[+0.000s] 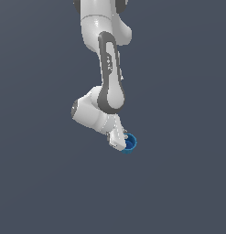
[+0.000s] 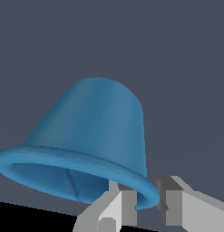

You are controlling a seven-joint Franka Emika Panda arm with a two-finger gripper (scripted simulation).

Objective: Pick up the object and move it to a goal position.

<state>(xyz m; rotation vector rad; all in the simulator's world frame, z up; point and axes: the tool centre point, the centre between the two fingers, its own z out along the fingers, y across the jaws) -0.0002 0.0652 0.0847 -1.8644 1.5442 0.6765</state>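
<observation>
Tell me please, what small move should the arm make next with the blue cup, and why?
Probably a short, slow lift straight up. In the wrist view the gripper has one finger on each side of the blue cup's rim, so it seems to pinch only that thin edge. The exterior view shows the cup at the fingertips. No goal marker is visible, so testing the hold first seems wise.

In the exterior view the arm (image 1: pixel 107 68) reaches down from the top edge, and the cup (image 1: pixel 130 143) sits at its lower end, just to the exterior view's right of the gripper (image 1: pixel 120 140). In the wrist view the cup's rim (image 2: pixel 145 188) lies between the two fingers (image 2: pixel 120 206), one finger inside the cup and the other outside.
</observation>
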